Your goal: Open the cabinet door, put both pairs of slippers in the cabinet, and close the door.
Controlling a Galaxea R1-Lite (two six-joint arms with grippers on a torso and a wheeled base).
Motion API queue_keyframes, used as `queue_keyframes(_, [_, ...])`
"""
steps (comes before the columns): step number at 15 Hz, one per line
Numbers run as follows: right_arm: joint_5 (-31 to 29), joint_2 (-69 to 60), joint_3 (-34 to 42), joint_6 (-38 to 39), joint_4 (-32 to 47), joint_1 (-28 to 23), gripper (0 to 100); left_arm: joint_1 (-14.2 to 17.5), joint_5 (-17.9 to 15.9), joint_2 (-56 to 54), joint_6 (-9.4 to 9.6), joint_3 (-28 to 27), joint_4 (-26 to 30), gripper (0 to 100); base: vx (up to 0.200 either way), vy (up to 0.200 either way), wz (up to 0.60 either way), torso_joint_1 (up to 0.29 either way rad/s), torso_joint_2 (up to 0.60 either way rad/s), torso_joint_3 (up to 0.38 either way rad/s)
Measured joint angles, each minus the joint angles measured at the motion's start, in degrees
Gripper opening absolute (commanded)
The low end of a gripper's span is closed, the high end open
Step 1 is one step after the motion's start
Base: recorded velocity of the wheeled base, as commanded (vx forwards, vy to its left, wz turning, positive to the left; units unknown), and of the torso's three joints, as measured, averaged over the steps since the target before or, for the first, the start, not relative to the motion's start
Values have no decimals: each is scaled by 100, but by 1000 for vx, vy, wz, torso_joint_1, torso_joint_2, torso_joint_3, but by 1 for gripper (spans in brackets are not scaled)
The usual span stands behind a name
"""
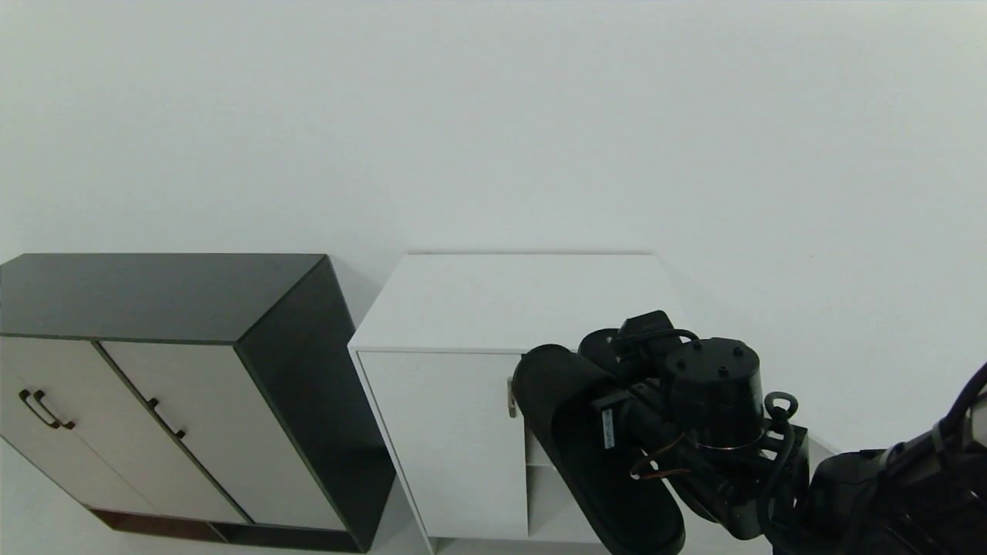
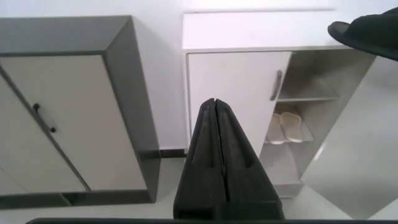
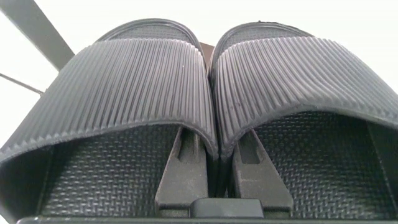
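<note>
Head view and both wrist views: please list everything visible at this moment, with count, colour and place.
White cabinet: one, white, against the wall at centre; left door shut, right door open.
Beige slippers: one pair, beige, side by side on a shelf inside the white cabinet.
Black slippers: one pair, black, held together in the air in front of the white cabinet's open side.
Dark cabinet: one, dark body with three beige doors, all shut; stands to the left of the white cabinet.
Left end effector: one, black, shut and empty, pointing toward the white cabinet.
Right end effector: one, black, shut on the black slippers.
</note>
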Motion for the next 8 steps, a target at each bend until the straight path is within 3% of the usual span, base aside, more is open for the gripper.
queue_keyframes(8, [-15,6,100,-7,-308,-78,0,0,0,0,0,0,5,0,0,0,0,0,0,0])
